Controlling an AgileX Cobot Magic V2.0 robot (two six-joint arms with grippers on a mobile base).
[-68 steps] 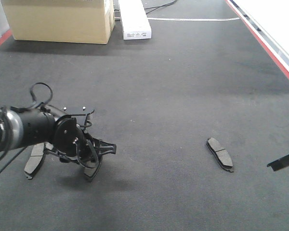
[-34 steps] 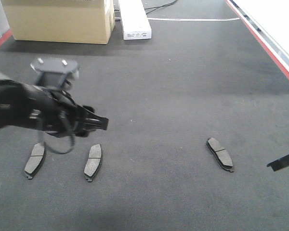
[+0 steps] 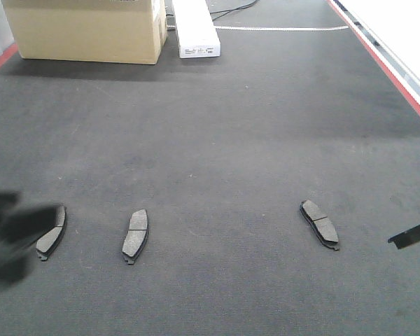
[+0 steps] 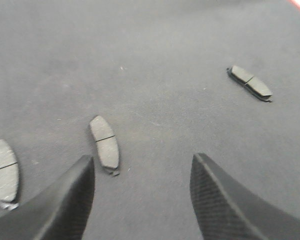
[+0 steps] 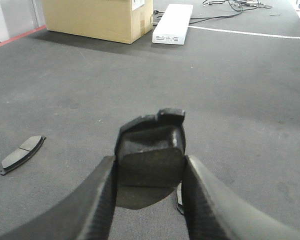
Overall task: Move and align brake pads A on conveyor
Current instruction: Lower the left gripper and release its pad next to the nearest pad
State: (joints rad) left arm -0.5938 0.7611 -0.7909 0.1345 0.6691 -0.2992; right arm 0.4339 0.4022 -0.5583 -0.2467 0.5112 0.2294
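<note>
Charcoal, carpet-like conveyor (image 3: 238, 126) carries three brake pads lying flat in the front view: the left pad (image 3: 51, 240), partly covered by a dark motion blur at the frame's left edge; the middle pad (image 3: 135, 234) near it, roughly parallel; and the right pad (image 3: 320, 224) well apart, angled the other way. Left wrist view: left end effector (image 4: 140, 200) hangs above the belt with fingers spread wide apart and nothing between them; the middle pad sits just beyond its left finger (image 4: 65, 200). Right wrist view: right end effector (image 5: 147, 200) is clamped on a fourth pad (image 5: 150, 160), held upright between the two fingers, above the belt. In the front view only a dark tip of the held pad (image 3: 411, 235) shows at the right edge. Cardboard box (image 3: 84, 28) and white box (image 3: 194, 28) stand at the far end of the belt, just beside each other. Red edge strip (image 3: 385, 66) runs along the right side.
</note>
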